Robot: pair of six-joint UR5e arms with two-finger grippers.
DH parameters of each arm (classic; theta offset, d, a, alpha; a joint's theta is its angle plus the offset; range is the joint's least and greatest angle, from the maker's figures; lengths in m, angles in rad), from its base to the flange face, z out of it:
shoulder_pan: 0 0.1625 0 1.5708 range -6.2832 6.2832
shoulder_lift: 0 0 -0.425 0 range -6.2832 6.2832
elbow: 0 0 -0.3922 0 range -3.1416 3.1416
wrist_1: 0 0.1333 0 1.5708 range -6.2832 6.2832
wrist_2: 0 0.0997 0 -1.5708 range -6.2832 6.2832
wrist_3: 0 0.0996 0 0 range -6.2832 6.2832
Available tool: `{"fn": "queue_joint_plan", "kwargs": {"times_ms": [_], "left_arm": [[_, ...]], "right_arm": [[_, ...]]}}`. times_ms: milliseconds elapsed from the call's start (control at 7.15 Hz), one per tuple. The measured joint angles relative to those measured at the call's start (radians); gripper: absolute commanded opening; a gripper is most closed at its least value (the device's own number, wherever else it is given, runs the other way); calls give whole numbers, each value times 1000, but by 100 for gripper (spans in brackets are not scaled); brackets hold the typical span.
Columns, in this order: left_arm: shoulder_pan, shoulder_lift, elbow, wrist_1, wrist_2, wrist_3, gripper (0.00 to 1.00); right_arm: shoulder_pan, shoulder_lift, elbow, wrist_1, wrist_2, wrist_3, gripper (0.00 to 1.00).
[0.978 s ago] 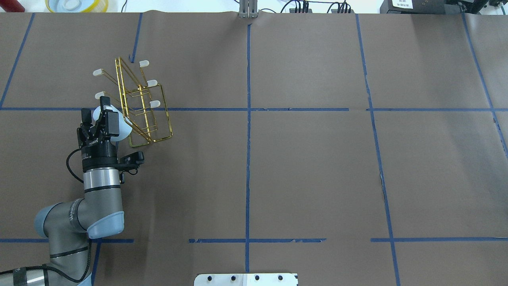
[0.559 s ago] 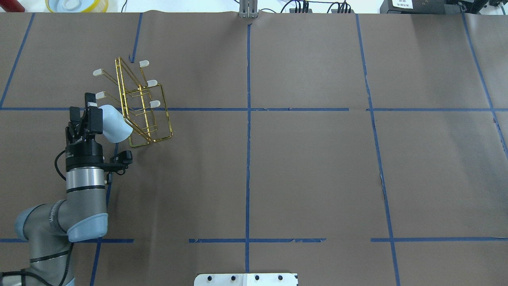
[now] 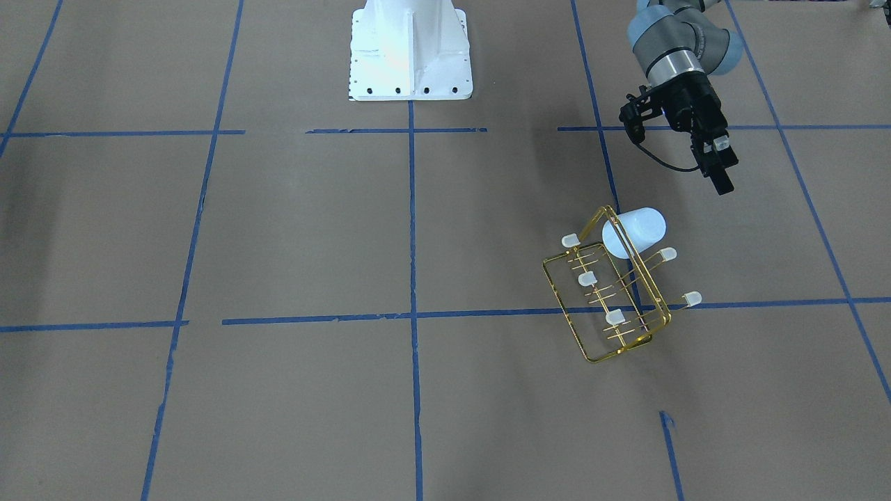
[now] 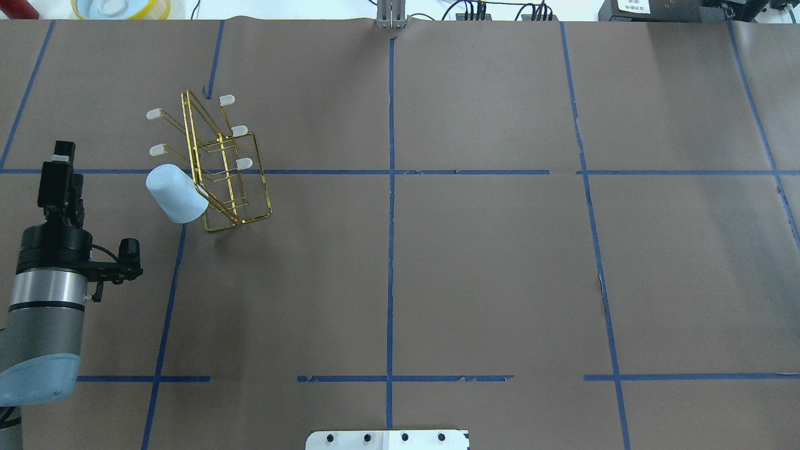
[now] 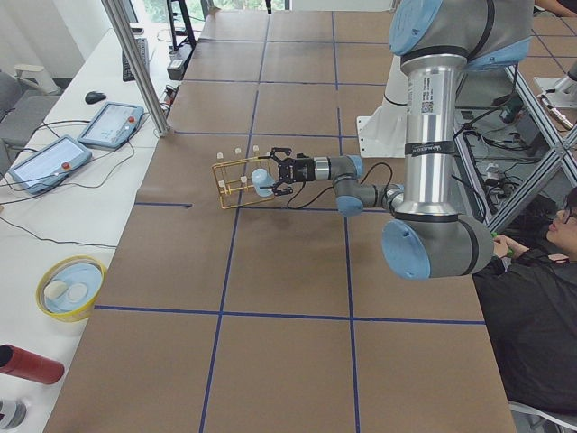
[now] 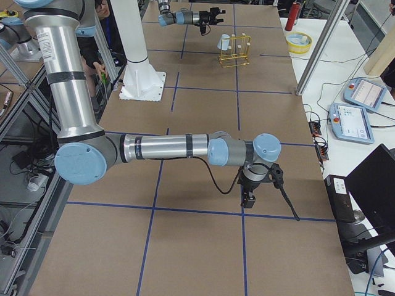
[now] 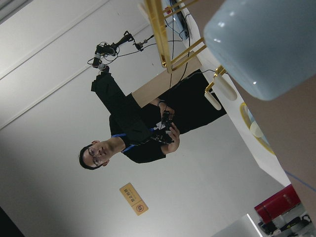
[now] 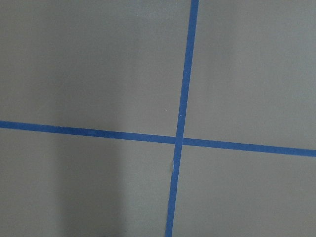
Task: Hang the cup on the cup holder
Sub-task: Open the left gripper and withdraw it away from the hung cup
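The pale blue cup (image 4: 176, 194) sits tilted over a prong at the near left end of the gold wire cup holder (image 4: 226, 164), closed end up. Nothing holds it. It also shows in the front view (image 3: 635, 231) on the cup holder (image 3: 612, 306), and large at the top right of the left wrist view (image 7: 266, 44). My left gripper (image 4: 57, 167) is open and empty, well to the left of the cup, and also shows in the front view (image 3: 720, 165). My right gripper (image 6: 247, 198) shows only in the exterior right view, low over bare table; it is open.
A yellow-rimmed bowl (image 4: 120, 7) lies past the table's far left corner. The white robot base (image 3: 409, 49) stands at the near middle edge. Control tablets (image 5: 110, 124) lie beyond the far edge. An operator (image 5: 541, 307) sits by the robot's left side.
My left gripper has let go of the cup and drawn back to the left, away from the cup holder. The cup stays on the prong.
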Motion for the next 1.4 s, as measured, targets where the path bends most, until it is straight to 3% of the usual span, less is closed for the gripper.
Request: {"fn": "queue_joint_plan", "kwargs": {"times_ms": [559,1118,1398], "left_arm": [[-91,51,-22,-177,-307,-410,100],[-269,50,-15,-229,-748,-719,100],[-302,49,-3,-229,-981,-986,100]], "right_arm": [[0,0,0,0,0,0,100],[0,0,0,0,0,0,100],[0,0,0,0,0,0,100]]}}
